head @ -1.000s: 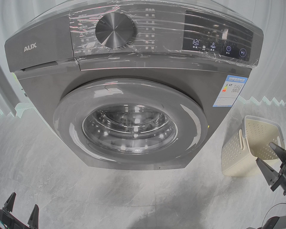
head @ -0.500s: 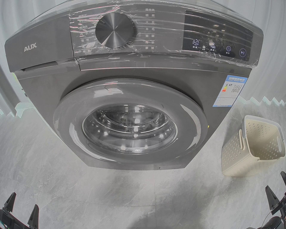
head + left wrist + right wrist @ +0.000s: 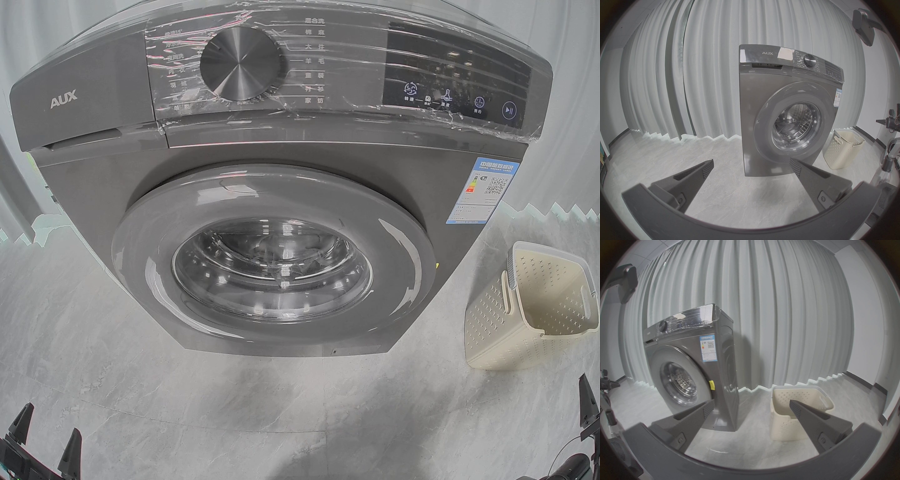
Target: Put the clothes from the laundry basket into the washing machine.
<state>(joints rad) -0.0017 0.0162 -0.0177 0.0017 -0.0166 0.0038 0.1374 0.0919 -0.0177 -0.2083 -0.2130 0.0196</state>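
My left claw [image 3: 751,161] hung low over the floor [image 3: 250,400] in front of the washing machine [image 3: 281,156], its fingers apart and gripping nothing. My right claw [image 3: 752,401] hung low on the other side, fingers likewise apart, facing the laundry basket [image 3: 500,319]. The machine's round door [image 3: 272,262] was shut, and through its glass I saw bare metal drum. The cream basket stood upright on the floor just beside the machine's right front corner, its perforated inner walls bare to view.
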